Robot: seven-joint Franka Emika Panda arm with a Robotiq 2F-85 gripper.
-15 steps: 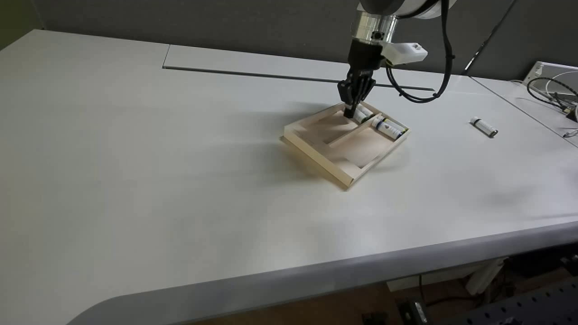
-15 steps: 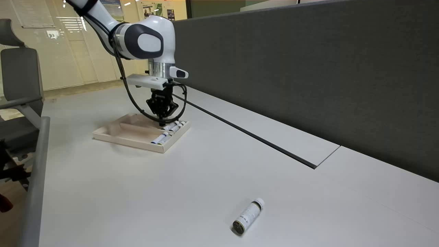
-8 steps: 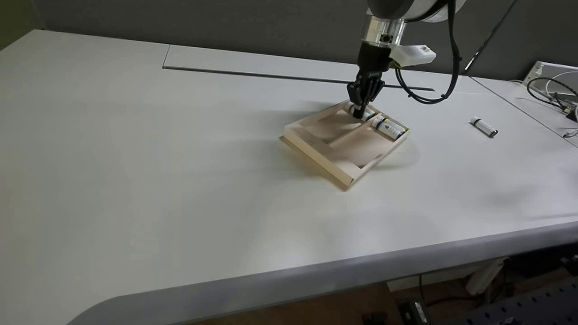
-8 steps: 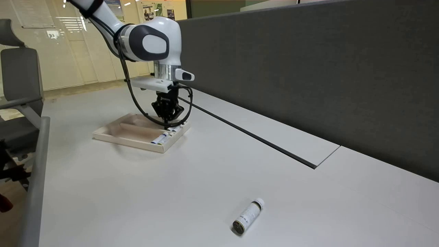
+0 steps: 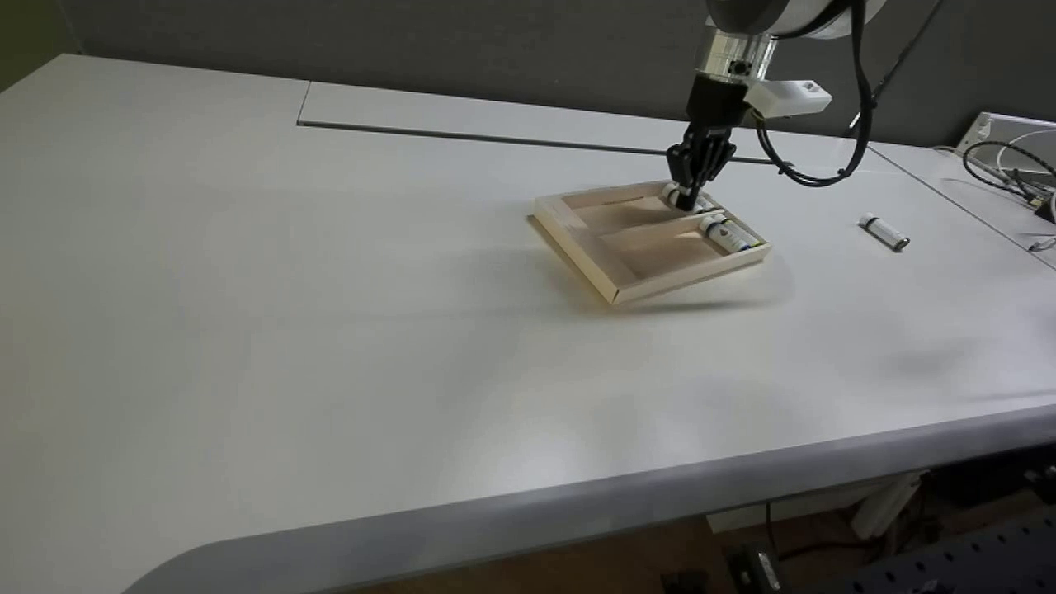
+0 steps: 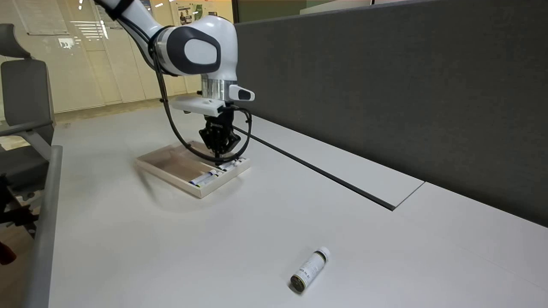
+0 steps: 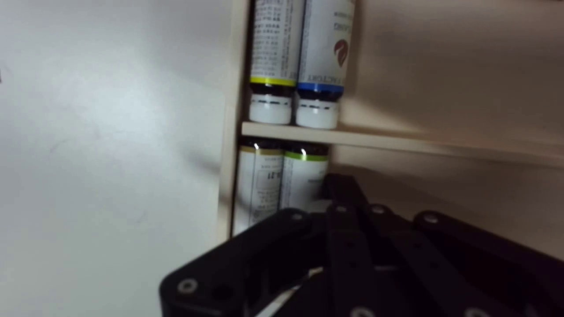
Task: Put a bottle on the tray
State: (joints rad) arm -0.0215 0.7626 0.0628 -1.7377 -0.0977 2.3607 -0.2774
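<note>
The cream tray (image 5: 693, 274) lies on the table, split by a low divider (image 7: 396, 143); it also shows in an exterior view (image 6: 169, 176). Two whitish bottles lie side by side in each compartment, against one side wall: a blue-banded bottle (image 7: 326, 48) and a yellow-banded bottle (image 7: 275, 44), then a green-banded bottle (image 7: 304, 180) and a gold-banded bottle (image 7: 260, 189). Another bottle (image 5: 884, 233) lies loose on the table, also in an exterior view (image 6: 310, 269). My gripper (image 7: 341, 185) is shut and empty, lowered into one compartment beside the green-banded bottle, touching it or nearly so.
A dark grey partition (image 6: 385, 94) runs along the back of the white table (image 5: 330, 330). A box with cables (image 5: 1011, 148) stands at the far right in an exterior view. An office chair (image 6: 28, 102) stands beyond the table edge.
The shut gripper has moved right in both exterior views, up to the bottles. The tray has shifted right and turned with it. The loose bottle has not moved.
</note>
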